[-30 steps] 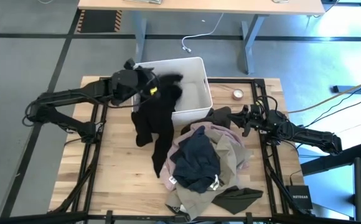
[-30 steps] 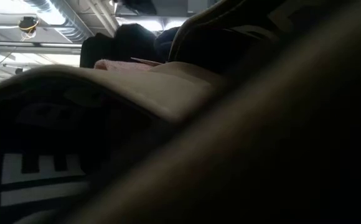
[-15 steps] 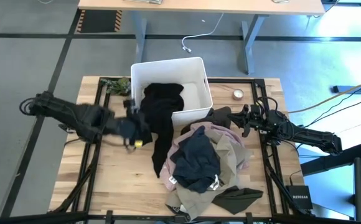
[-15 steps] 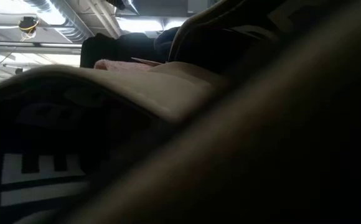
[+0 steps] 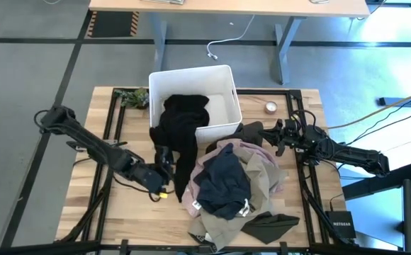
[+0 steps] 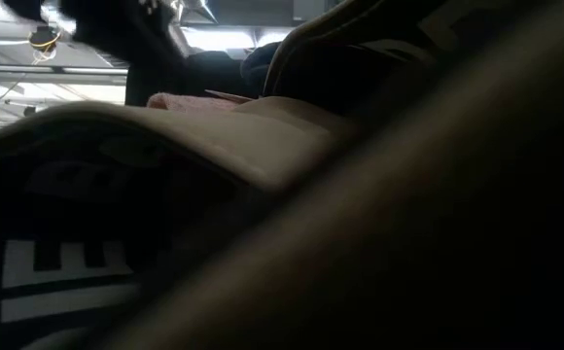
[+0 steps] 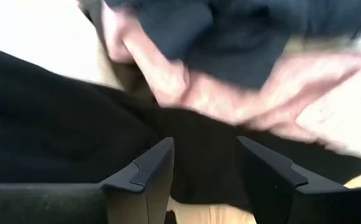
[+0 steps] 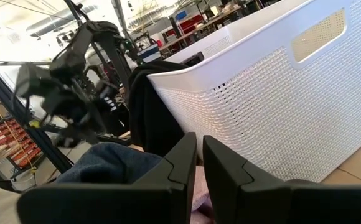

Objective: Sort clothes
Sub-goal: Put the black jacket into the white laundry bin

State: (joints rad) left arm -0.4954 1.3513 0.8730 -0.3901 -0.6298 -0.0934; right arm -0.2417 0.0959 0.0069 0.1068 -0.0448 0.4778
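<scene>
A black garment (image 5: pixel 181 134) lies over the near wall of the white bin (image 5: pixel 223 81). Its upper part is inside the bin and its lower end rests on the table. My left gripper (image 5: pixel 164 173) is open, well above the table, just left of that lower end. In the left wrist view the black cloth (image 7: pixel 75 137) fills the space ahead of the open fingers. To the right lies a pile of clothes: navy blue (image 5: pixel 223 180) on top, dusty pink (image 5: pixel 244 150), beige-tan (image 5: pixel 266 177) and olive-grey (image 5: pixel 269 225). My right gripper (image 5: pixel 271 134) waits shut at the pile's far right.
A small tape roll (image 5: pixel 270 108) lies right of the bin and a green-patterned item (image 5: pixel 134 97) lies left of it. Black frame rails (image 5: pixel 110 142) run along both sides of the table. Bare wood shows at the near left. Cloth against the lens blocks the low view.
My left gripper has let go of the black garment at the bin's near-left rim. It has swung toward the table's near edge and down, ending beside the garment's lower end. The garment now lies over the bin wall instead of hanging from the gripper.
</scene>
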